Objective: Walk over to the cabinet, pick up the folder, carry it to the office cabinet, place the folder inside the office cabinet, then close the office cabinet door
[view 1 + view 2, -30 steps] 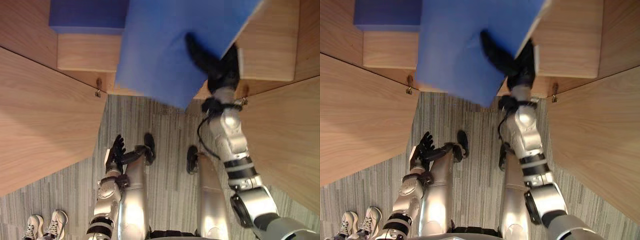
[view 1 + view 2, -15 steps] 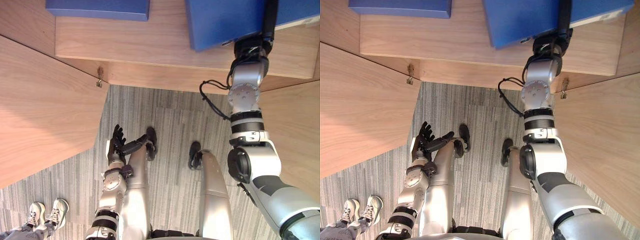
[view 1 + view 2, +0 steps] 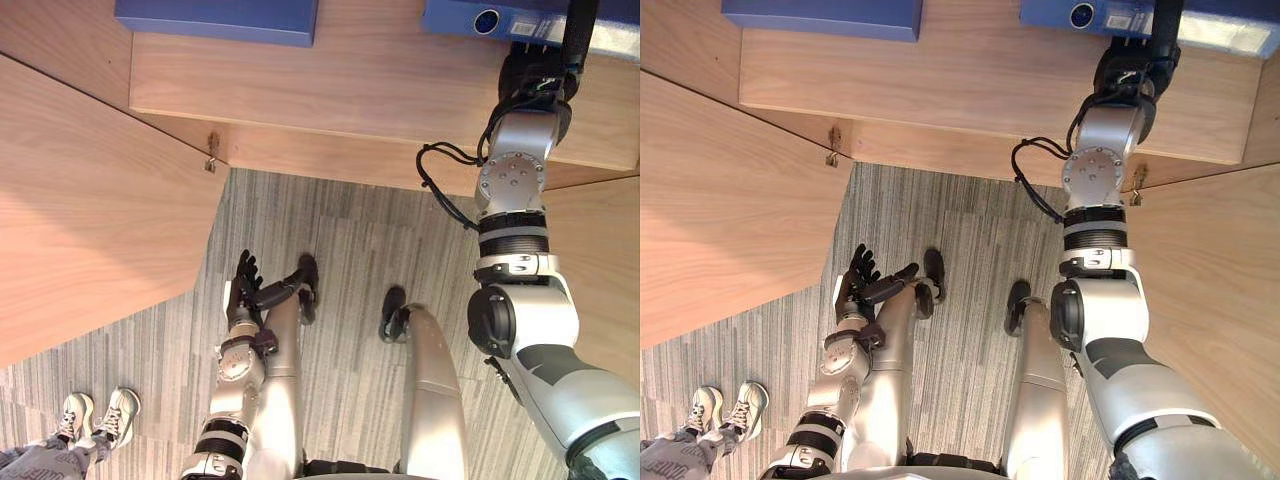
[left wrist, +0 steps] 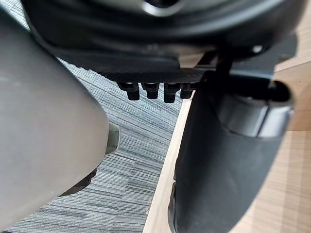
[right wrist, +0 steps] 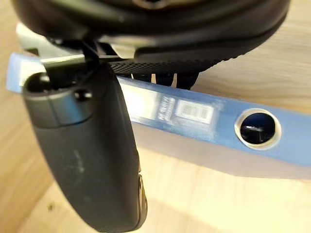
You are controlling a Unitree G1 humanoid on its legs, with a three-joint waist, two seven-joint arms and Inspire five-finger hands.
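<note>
We see the folder (image 3: 460,18), tilted above the floor (image 3: 350,250) a second ago, now flat on the shelf (image 3: 330,90), its spine now being released by the right robot hand (image 3: 535,75); the left robot hand (image 3: 243,290) hangs slack.

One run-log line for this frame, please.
right robot hand: releases blue folder at cabinet shelf | left robot hand: open, idle | cabinet doors: open

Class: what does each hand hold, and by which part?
The right hand is letting go of the blue folder at its labelled spine; the left hand, open, holds nothing.
</note>
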